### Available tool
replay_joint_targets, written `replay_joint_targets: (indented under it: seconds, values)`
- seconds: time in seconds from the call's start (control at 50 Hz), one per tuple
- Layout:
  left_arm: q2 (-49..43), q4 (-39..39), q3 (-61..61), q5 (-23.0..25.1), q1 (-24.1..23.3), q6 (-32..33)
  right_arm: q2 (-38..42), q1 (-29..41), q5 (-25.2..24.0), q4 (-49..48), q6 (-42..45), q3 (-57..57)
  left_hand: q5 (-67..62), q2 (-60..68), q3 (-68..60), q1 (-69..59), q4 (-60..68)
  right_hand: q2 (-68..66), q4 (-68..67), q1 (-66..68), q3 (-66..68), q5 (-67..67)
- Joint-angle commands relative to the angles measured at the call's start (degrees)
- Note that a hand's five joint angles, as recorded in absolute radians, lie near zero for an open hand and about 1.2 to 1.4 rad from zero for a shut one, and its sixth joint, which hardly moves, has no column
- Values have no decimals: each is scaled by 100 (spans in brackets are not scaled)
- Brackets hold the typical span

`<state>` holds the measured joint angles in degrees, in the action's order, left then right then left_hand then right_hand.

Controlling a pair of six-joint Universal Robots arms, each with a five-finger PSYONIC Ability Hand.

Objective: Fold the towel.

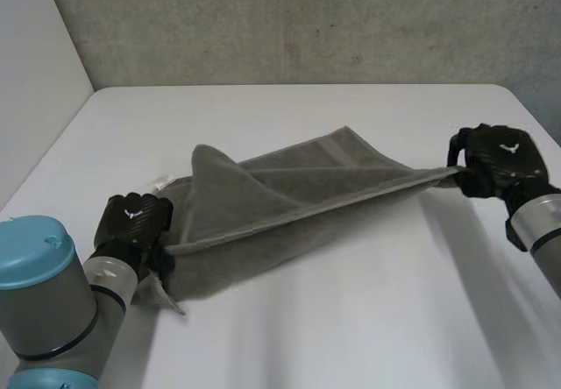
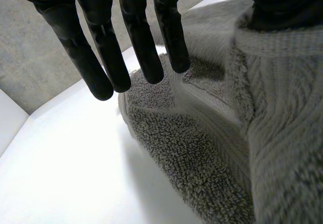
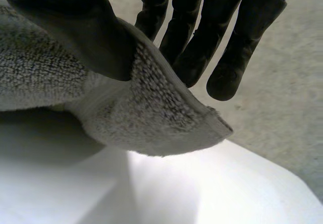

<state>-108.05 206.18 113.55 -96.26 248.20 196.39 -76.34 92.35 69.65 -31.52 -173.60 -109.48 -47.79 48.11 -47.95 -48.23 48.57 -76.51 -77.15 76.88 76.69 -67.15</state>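
A white table (image 1: pixel 351 319) before a bare grey concrete wall (image 1: pixel 307 21): the grey towel (image 1: pixel 280 205) hangs stretched between the two hands, its upper edge taut and raised, the rest sagging onto the table toward the near left. My right hand (image 1: pixel 500 157), at the right, pinches a corner between thumb and fingers. My left hand (image 1: pixel 133 218), near left, appears to clamp the ribbed hem under its thumb while its fingers (image 2: pixel 106 57) reach out straight, clear of the cloth. I judge the thick terry soft, limp and light, with a nap that grips well. Corners and the firmer hem band are the places to hold, since the middle would only bunch
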Motion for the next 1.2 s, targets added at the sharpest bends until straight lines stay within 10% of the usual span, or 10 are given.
replay_joint_targets:
  seconds: [0.02, 0.26, 0.38, 0.46, 0.72, 0.84, 1.02, 1.2]
  values:
    - [-6, 89, 10, -25, 27, 13, -30, -287, -4, 5, 46, 14, 1915, -947, 931, 959, -993, -349, -285, 312, 331, -285]
    - [625, 107, 203, -60, 62, 22, -337, -569, 75, -65, -7, -91, 1916, -948, 932, 960, -994, -349, -285, 312, 331, -285]
    - [1451, 37, 212, 36, 62, 13, -732, -569, 49, 75, -33, 22, -2217, 3185, -3201, -3173, 3139, -349, -285, 312, 331, -285]
    - [1919, 37, 124, 46, 53, 40, -1111, -542, 5, 366, 28, 269, -2221, 3189, -3205, -3177, 3143, -349, -285, 312, 331, -285]
    - [3097, -1370, -1652, 37, -61, 22, -1797, -639, -1058, 3776, 353, 3257, -2221, 3189, -3205, -3177, 3143, -349, -285, 312, 331, -285]
    - [2648, -2565, -2662, 54, -79, 57, -1093, -648, -1023, 5200, 1803, 4409, -2221, 3189, -3205, -3177, 3143, -349, -285, 312, 331, -285]
    - [534, -3995, -3847, 37, -9, 486, 582, 432, 265, 6254, 3909, 5050, -2221, 3189, -3205, -3177, 3143, -349, -285, 312, 331, -285]
    - [-1069, -4358, -5563, -16, 71, 1516, 2192, 1179, 1981, 5213, 5021, 6689, -2221, 3189, -3205, -3177, 3143, -349, -285, 312, 331, -285]
